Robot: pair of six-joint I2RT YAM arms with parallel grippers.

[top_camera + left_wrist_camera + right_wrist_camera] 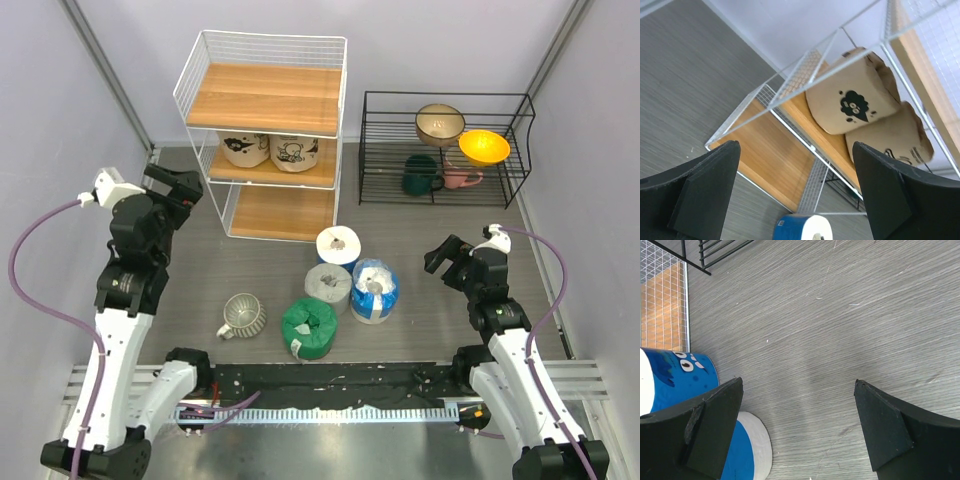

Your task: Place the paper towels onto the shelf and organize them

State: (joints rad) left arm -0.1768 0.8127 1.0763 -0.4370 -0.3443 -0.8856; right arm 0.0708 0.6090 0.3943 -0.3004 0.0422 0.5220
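The shelf (265,98) stands at the back left, a white wire rack with wooden boards. Two tan paper towels (247,148) (295,152) lie on its middle tier; the left wrist view shows them side by side (855,100) (890,137). On the table in front lie a white-blue roll (338,246), a grey roll (328,287), a blue-white roll (374,290) and a green roll (309,327). My left gripper (185,190) (795,150) hangs open and empty just left of the shelf. Right of the rolls, my right gripper (445,258) (799,382) is open above bare table.
A low black wire rack (445,150) at the back right holds bowls and mugs. A ribbed pale mug (243,316) stands upright left of the green roll. Purple-grey walls close in both sides.
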